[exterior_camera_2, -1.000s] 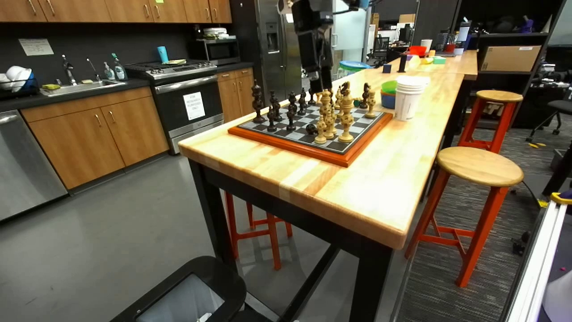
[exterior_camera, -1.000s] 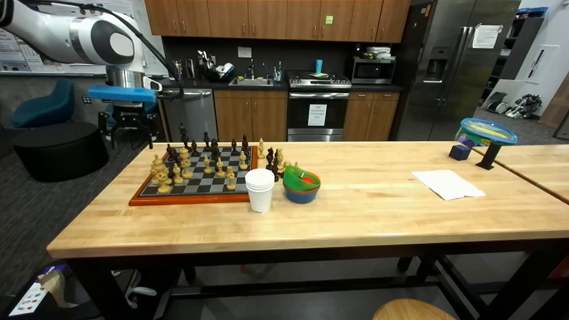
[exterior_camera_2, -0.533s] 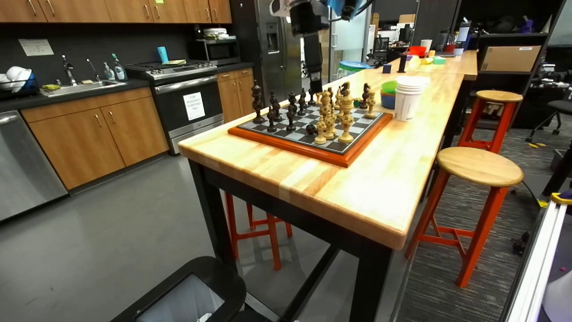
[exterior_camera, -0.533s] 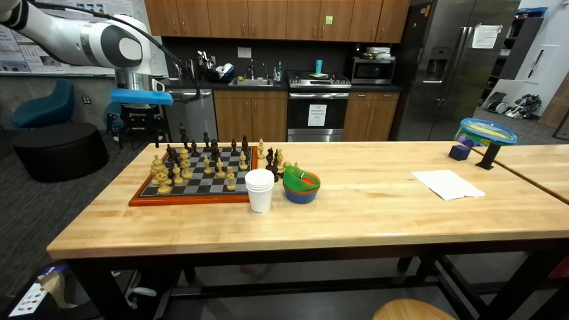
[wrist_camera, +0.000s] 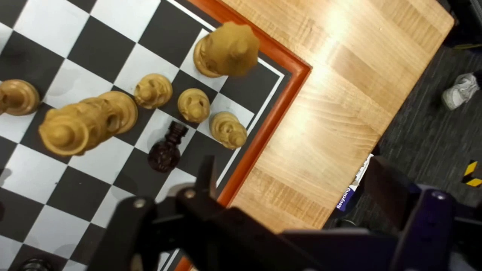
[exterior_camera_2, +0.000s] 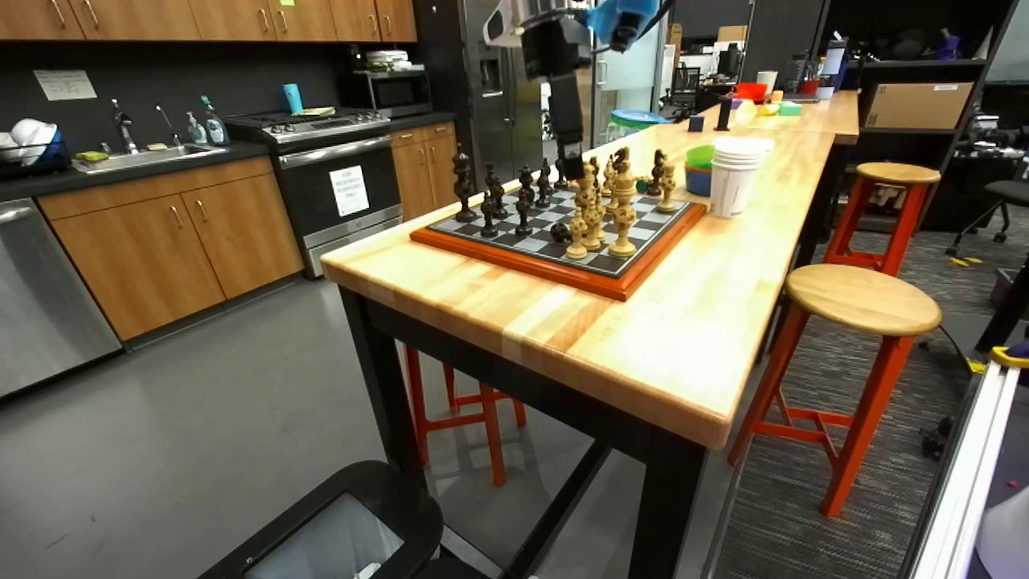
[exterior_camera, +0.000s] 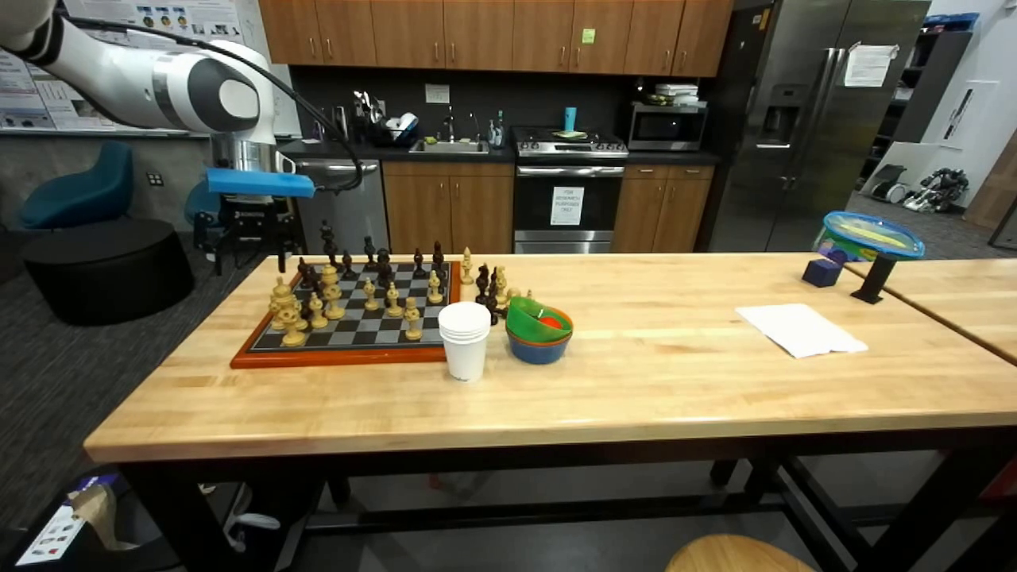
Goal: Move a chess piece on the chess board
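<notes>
Kitchen background: wooden cabinets [exterior_camera: 485,36], a stove [exterior_camera: 600,202] and a steel refrigerator [exterior_camera: 763,191]; wooden tabletop [exterior_camera: 675,381] in front. Clock readings take 12 as the top of whichever view is named.

Grasp state: in the wrist view the fingers [wrist_camera: 206,180] stand wide apart, tabletop showing between them. Same wide spread visible in an exterior view, tips toward 6 o'clock.

Position: in that exterior view the chess board [exterior_camera: 342,357] lies flat on the tabletop, about 4 o'clock from the fingers; in the wrist view it lies about 10 o'clock from the middle of their gap. Height of the tips over it: cannot tell.

Wrist view detail: pale chess pieces [wrist_camera: 194,105] stand near a corner of the board, 10 to 11 o'clock from the gap. One dark chess piece [wrist_camera: 164,152] lies on its side at about 9 o'clock, apart from the nearer finger in that view.

Exterior view: stacked white cups [exterior_camera: 464,342] stand at the board's 4 o'clock corner; just beside them, toward 3 o'clock, a green bowl [exterior_camera: 524,322] sits tilted in a blue bowl [exterior_camera: 539,352].
</notes>
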Controlling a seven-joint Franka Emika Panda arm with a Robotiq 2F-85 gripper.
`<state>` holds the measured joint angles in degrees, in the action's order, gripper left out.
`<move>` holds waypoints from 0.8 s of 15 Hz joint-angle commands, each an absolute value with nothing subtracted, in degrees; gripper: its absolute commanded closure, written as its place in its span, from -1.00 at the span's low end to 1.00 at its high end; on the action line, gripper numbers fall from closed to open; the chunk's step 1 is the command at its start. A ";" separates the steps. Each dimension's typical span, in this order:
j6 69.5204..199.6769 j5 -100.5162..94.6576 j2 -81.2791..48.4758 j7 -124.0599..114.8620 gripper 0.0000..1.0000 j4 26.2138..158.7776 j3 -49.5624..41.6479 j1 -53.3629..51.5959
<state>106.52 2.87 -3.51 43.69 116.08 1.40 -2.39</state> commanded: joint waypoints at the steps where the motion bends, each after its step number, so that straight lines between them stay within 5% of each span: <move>1: 107.31 2.85 -4.58 47.70 -1.00 115.86 1.85 -1.70; 12: 107.93 2.80 -5.89 52.60 -1.00 116.15 1.93 -1.18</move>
<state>107.55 2.87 -5.94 51.20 116.10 1.40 -1.83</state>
